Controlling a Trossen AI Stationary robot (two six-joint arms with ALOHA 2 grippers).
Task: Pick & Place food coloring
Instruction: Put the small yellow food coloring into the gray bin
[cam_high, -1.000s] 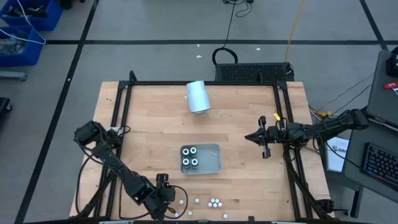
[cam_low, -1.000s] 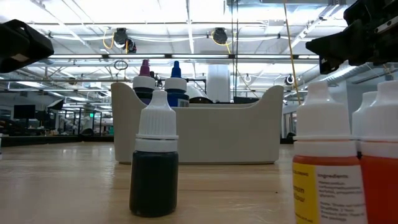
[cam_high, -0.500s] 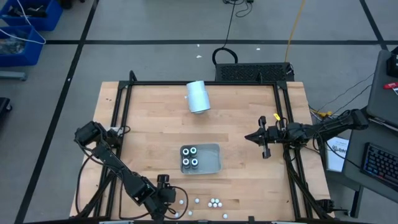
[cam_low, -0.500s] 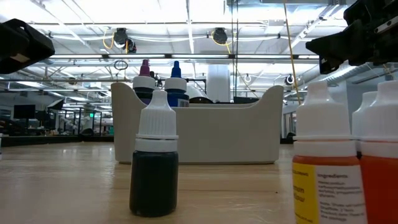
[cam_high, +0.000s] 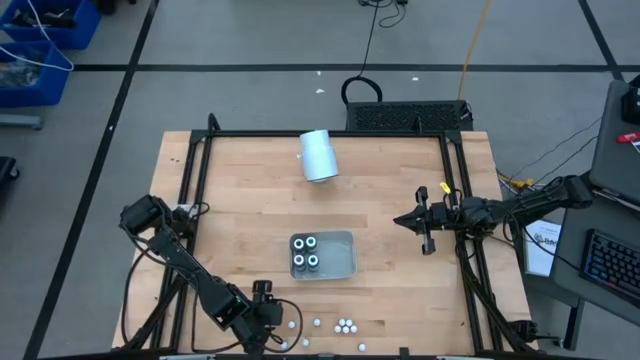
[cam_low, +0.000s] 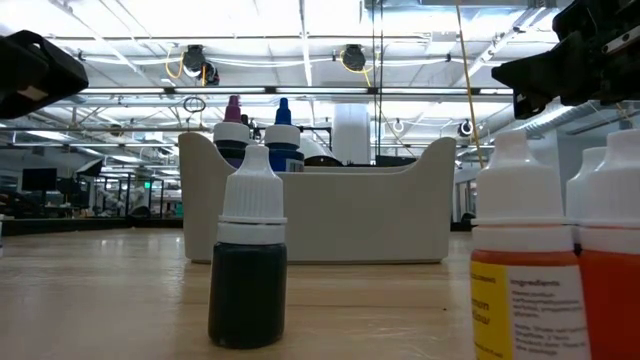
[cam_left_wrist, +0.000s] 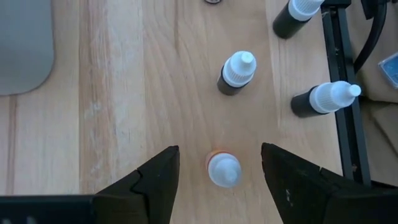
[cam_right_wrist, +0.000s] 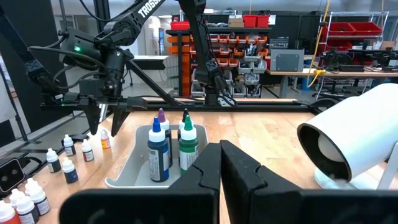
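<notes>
Evidently the food coloring (cam_high: 343, 325) is a set of small dropper bottles, most of them standing loose along the near edge of the table (cam_high: 240, 200), with four more already upright in the grey tray (cam_high: 344, 262) at the table's middle. Each looks light and stiff, a smooth plastic body under a tapered white cap, so it should be easy to lift but also easy to tip or let slip. The body below the cap is probably the better place to grip, since the cap narrows toward its tip and would likely squirt out from between the pads.

The left gripper (cam_left_wrist: 219, 175) hangs over the loose bottles at the near left, jaws apart, with an orange-bodied bottle (cam_left_wrist: 223, 169) standing between its fingers (cam_left_wrist: 155, 177) and not yet touched. Dark bottles stand nearby (one (cam_left_wrist: 237, 73) just beyond it, another (cam_left_wrist: 323, 99) near the frame rail), so a clean descent matters if neighbours are not to be knocked.

In the tray, the right wrist view shows a blue-filled bottle (cam_right_wrist: 157, 151) and a green-filled one (cam_right_wrist: 188, 147) in front, with two more behind them; they fill one end and the rest of the tray looks bare. A pale cylinder (cam_high: 319, 155) lies on its side at the far part of the table, its open end showing a pale rounded thing inside.

The right gripper (cam_high: 420, 223) waits at the right side of the table, jaws together.
</notes>
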